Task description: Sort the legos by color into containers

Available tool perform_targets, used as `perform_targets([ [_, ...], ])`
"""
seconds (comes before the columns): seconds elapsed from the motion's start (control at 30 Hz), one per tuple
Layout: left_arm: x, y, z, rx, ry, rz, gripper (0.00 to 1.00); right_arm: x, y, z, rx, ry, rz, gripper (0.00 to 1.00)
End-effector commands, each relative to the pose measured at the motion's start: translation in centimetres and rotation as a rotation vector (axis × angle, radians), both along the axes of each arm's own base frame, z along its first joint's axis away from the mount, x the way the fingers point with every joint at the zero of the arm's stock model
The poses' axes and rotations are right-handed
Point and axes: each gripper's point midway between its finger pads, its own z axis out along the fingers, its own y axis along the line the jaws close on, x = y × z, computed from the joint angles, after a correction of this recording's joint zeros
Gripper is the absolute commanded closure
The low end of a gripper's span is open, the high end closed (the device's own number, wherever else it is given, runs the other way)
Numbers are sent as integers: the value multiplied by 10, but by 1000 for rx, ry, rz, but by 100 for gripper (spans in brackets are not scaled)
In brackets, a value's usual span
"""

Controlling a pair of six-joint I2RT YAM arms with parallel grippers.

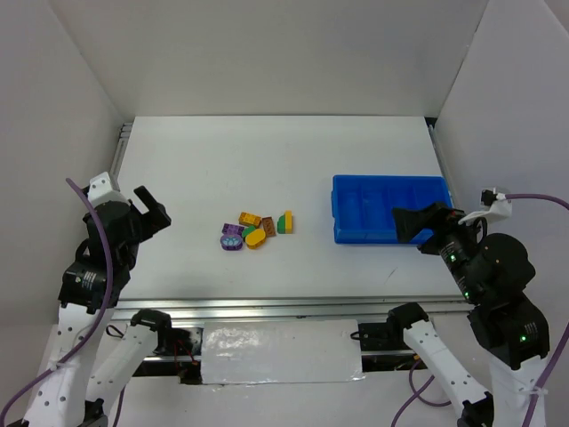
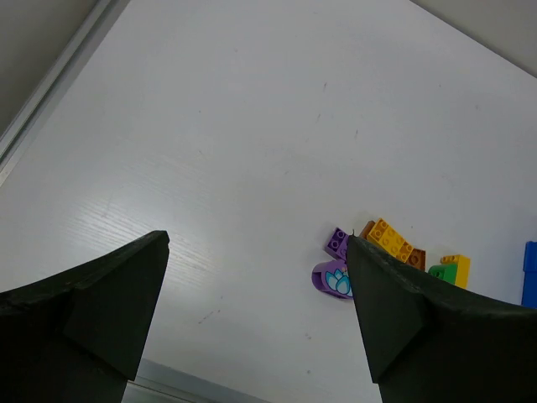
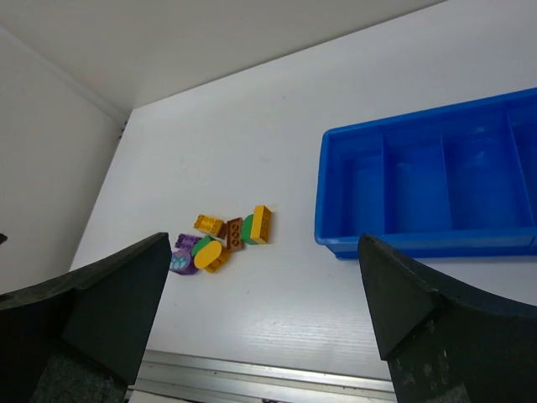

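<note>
Bench (image 1: 267, 160): white, matte, enclosed by plain white walls (image 1: 267, 53) on three sides, with a metal rail (image 1: 267, 307) along the near edge.
Legos (image 1: 256, 230): loose cluster at centre, perhaps seven; overlap blurs the count.
Blue tray (image 1: 382, 191): at right, well apart from them.
Left end effector (image 1: 153, 206): fingers apart, holding nothing.
Right end effector (image 1: 407, 225): likewise, over the tray's near wall.

A robotics lab's test cell: a bare white counter (image 1: 267, 169) boxed in by plain white panels (image 1: 284, 53) at top and sides, an aluminium rail (image 1: 284, 309) along the bottom, and a purple cable (image 1: 538, 197) at the right edge.
</note>
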Motion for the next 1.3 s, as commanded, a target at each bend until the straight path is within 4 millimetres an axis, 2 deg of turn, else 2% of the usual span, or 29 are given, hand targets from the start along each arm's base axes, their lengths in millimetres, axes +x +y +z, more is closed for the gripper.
perform_targets([
  [0.0,2,0,5,2,-24,2,1,-1,-7,11,23,-26,-41,0],
  [0.2,3,-2,5,3,-25,-14,0,-9,-6,19,38,-80,-25,0],
  [0.37,3,-3,5,2,-25,-17,0,-13,5,24,52,-107,41,0],
  [0.43,4,-3,4,1,-25,-17,0,-13,17,24,41,-101,110,0],
  [0.5,4,-4,4,-2,-25,-23,1,-4,31,20,33,-60,175,0],
  [0.53,5,-5,3,-2,-23,-27,0,5,44,12,41,-9,228,0],
  [0.63,6,-5,4,-1,-20,-26,0,23,65,1,69,50,303,0],
  [0.73,6,-4,2,4,-15,-21,0,51,91,-28,93,156,347,0],
  [0.77,6,-4,3,3,-17,-21,0,63,100,-41,84,201,339,0],
  [0.8,6,-4,2,4,-13,-24,0,78,100,-50,72,214,268,0],
  [0.83,7,-5,1,3,-12,-29,0,85,121,-67,31,272,291,0],
  [0.9,9,-7,0,4,-6,-39,1,101,134,-80,-21,302,238,0],
  [0.93,9,-7,-1,6,0,-41,1,103,150,-87,-44,322,256,0],
  [0.97,10,-8,-1,4,2,-43,0,117,164,-107,-87,378,248,0],
  [1.0,11,-8,-2,6,8,-44,0,123,174,-118,-113,406,250,0],
  [1.03,10,-8,-2,7,9,-42,0,133,188,-146,-168,474,237,0],
  [1.07,10,-7,-2,8,9,-41,0,140,196,-147,-182,484,236,0],
  [1.1,10,-7,-2,10,6,-41,0,144,204,-158,-212,510,234,0],
  [1.13,10,-7,-2,10,4,-41,0,155,210,-184,-269,559,196,0],
  [1.17,10,-7,-1,10,1,-44,1,159,220,-185,-285,562,196,0],
  [1.2,10,-8,-1,9,1,-47,0,164,225,-194,-301,581,190,0],
  [1.23,11,-8,-1,8,-1,-50,0,170,231,-222,-345,630,181,0],
  [1.27,11,-9,-1,9,0,-56,0,175,237,-224,-348,639,180,0],
])
